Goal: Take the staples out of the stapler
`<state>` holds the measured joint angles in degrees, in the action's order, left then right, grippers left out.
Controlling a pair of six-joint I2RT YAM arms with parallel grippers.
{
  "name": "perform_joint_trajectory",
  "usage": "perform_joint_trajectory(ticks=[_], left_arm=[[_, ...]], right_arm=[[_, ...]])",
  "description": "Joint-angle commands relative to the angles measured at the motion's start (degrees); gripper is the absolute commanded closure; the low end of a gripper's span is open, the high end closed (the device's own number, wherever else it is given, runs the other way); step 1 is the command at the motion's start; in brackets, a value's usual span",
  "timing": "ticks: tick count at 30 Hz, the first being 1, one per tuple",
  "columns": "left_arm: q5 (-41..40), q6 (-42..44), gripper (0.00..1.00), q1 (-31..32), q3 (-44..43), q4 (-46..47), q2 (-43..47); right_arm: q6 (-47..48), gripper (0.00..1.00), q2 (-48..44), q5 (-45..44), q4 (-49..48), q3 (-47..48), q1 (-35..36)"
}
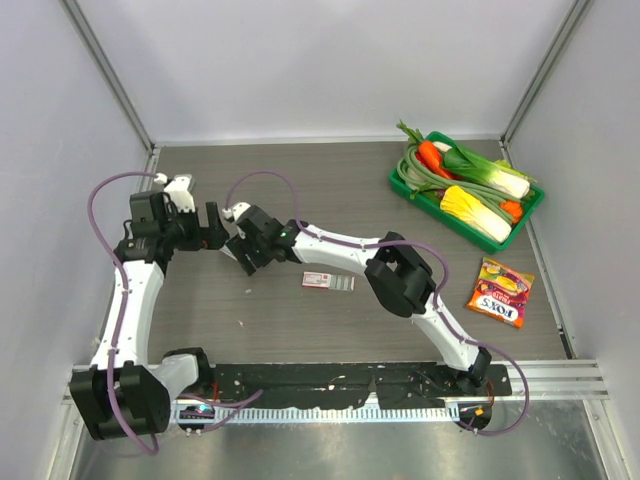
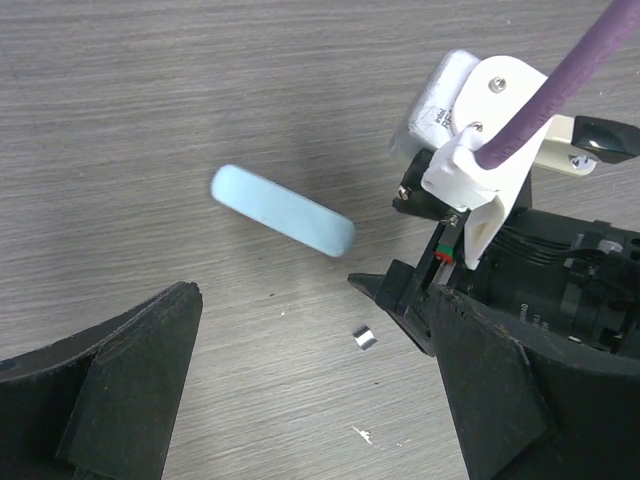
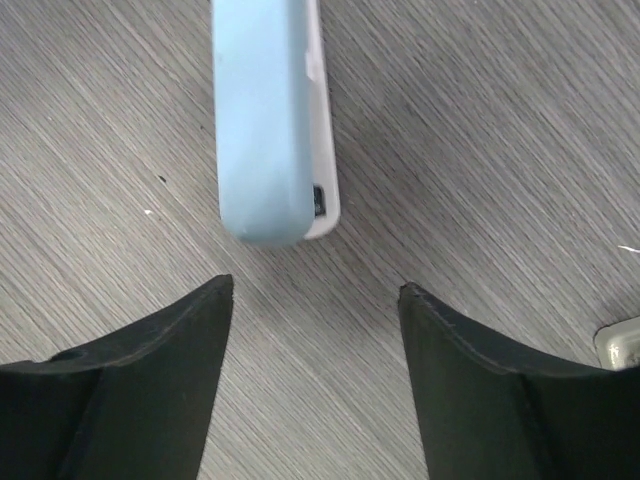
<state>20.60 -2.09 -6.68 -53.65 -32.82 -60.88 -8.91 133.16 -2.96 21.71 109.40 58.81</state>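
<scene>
The pale blue-grey stapler (image 2: pixel 283 208) lies closed and flat on the wooden table, its white underside edge showing in the right wrist view (image 3: pixel 265 120). My right gripper (image 3: pixel 312 300) is open, and the stapler's near end lies just ahead of its fingertips without touching them. My left gripper (image 2: pixel 315 390) is open and empty, a little short of the stapler. A small shiny staple piece (image 2: pixel 366 339) lies on the table between the left fingers. In the top view both grippers, left (image 1: pixel 212 228) and right (image 1: pixel 238 250), meet at centre left and mostly hide the stapler.
A small red-and-white box (image 1: pixel 318 280) with a staple strip (image 1: pixel 342 284) beside it lies mid-table. A green tray (image 1: pixel 410 190) of vegetables stands at the back right. A candy bag (image 1: pixel 500 292) lies at the right. Grey walls enclose the table.
</scene>
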Motion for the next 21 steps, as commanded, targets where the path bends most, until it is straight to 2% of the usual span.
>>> perform_joint_trajectory(ticks=[1,8,13,17,21], left_arm=[[0.76,1.29,0.0,-0.27,0.47,1.71,-1.52],[1.63,3.3,0.0,-0.18,1.62,1.7,-1.87],[3.48,3.76,0.0,-0.09,1.44,1.35,-2.75],[4.1,4.28,0.0,1.22,1.35,1.27,-3.36],[2.53,5.34,0.0,4.47,1.35,0.74,-3.89]], right_arm=[[0.99,0.26,-2.12,1.2,0.87,3.27,0.26],[3.1,0.25,-10.1,0.32,-1.05,-2.08,-2.11],[8.02,0.24,-19.42,-0.9,-1.76,-10.51,-7.9],[12.68,0.21,-23.65,-4.77,-1.85,-19.47,-11.86],[14.53,0.2,-25.76,-6.79,-2.9,-24.58,-14.07]])
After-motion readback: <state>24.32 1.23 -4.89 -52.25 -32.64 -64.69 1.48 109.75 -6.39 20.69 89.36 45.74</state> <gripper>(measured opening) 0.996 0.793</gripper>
